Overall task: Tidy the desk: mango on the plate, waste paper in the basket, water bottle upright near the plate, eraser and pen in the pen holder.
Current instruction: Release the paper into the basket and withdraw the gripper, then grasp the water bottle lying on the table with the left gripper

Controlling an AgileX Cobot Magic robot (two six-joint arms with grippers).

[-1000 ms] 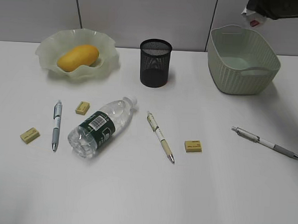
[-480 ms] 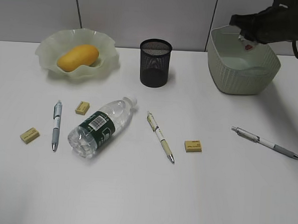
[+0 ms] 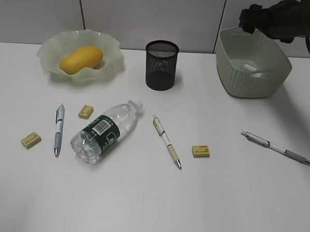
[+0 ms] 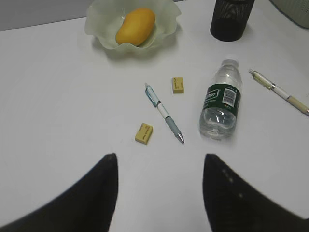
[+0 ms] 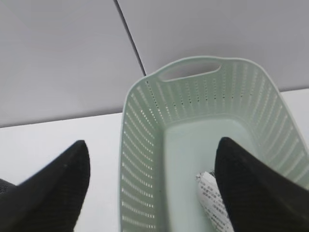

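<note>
Your right gripper (image 5: 152, 181) hangs over the basket (image 3: 225, 73) with its jaws spread wide and nothing between them; the waste paper (image 5: 212, 195) lies on the basket floor. Your left gripper (image 4: 159, 191) is partly open and empty above the desk (image 3: 150, 204). The mango (image 3: 81, 59) sits in the plate (image 3: 49, 50); the water bottle (image 3: 105, 131) lies on its side.

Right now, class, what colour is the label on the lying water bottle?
Dark green with a white barcode on the water bottle, clearest in the left wrist view.
</note>
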